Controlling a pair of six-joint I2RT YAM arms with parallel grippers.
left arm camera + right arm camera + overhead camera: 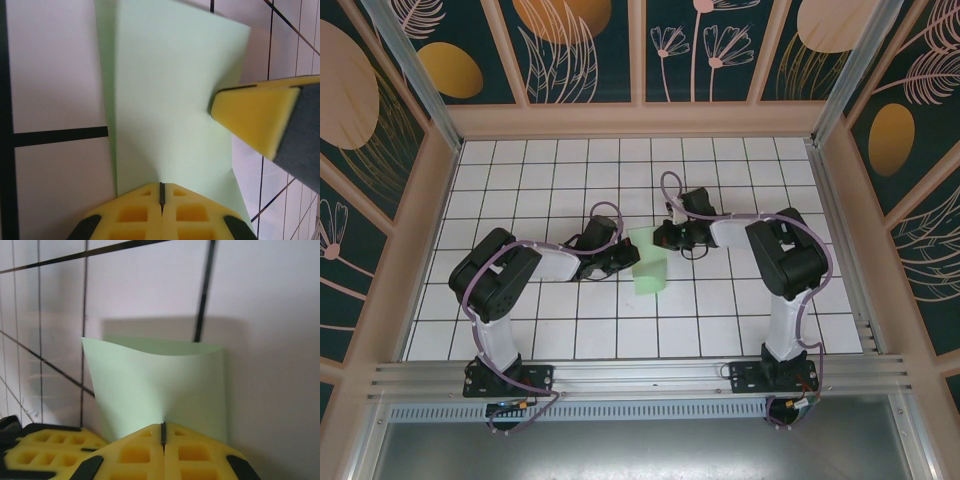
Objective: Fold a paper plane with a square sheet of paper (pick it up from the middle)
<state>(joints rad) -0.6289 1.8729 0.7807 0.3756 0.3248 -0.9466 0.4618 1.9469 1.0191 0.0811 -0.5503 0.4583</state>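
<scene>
The square sheet of paper point(648, 264) is pale mint green and hangs bent between my two grippers near the table's middle. My left gripper point(627, 262) pinches its left side, and in the left wrist view its yellow jaws point(161, 186) are shut on the sheet point(170, 100). My right gripper point(664, 238) holds the far right side, and its jaws point(163, 426) are shut on the curved sheet point(155, 385). The right gripper's yellow fingertip point(255, 117) pokes in from the right. The left gripper's fingers point(45, 455) show at lower left. A paper plane is out of view.
The white grid-tiled table point(740, 310) is walled by wooden side panels point(430, 230) and an aluminium rail point(640, 378) at the near edge. Both arm bases point(505, 378) stand on that rail. Open tiles lie around the paper on every side.
</scene>
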